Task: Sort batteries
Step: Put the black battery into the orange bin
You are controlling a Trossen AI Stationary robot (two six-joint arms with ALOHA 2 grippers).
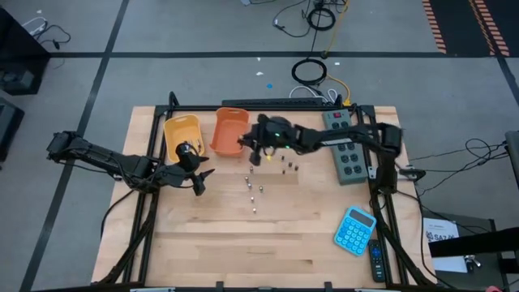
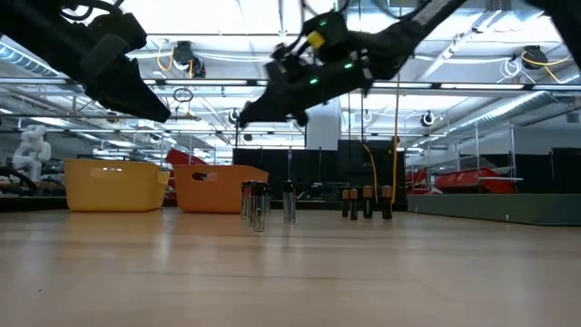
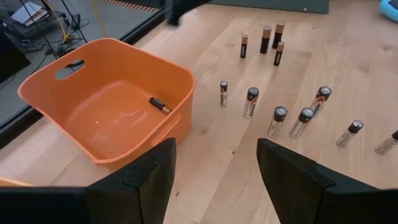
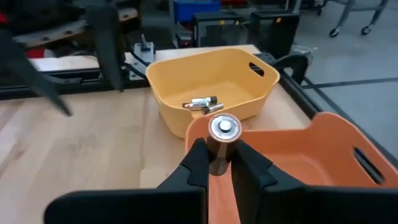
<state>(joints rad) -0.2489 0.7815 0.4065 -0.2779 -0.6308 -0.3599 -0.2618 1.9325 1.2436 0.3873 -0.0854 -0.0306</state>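
Several batteries stand upright on the wooden table: silvery ones (image 3: 278,121) (image 2: 255,205) in a loose row, dark ones (image 3: 267,39) (image 2: 366,202) farther off. A yellow bin (image 1: 182,134) holds silvery batteries (image 4: 202,104). An orange bin (image 1: 230,131) holds one dark battery (image 3: 159,105). My right gripper (image 4: 217,157) (image 1: 253,151) hangs over the orange bin's (image 4: 298,162) near rim, shut on a dark battery (image 4: 222,130). My left gripper (image 3: 214,155) (image 1: 197,174) is open, raised off the table near the yellow bin, facing the orange bin (image 3: 106,106). My right gripper pinches the dark battery's barrel (image 4: 217,148) between its two fingers. The battery's silver end cap (image 4: 223,126) faces back toward the wrist camera. It is lifted clear, above the orange bin's rim. In the low view the gripper (image 2: 263,104) slants downward.
A grey power strip (image 1: 346,146) lies along the table's right side, and a blue calculator (image 1: 355,229) sits near the right front corner with a dark remote (image 1: 376,259) beside it. Bare wood spreads across the table's near half.
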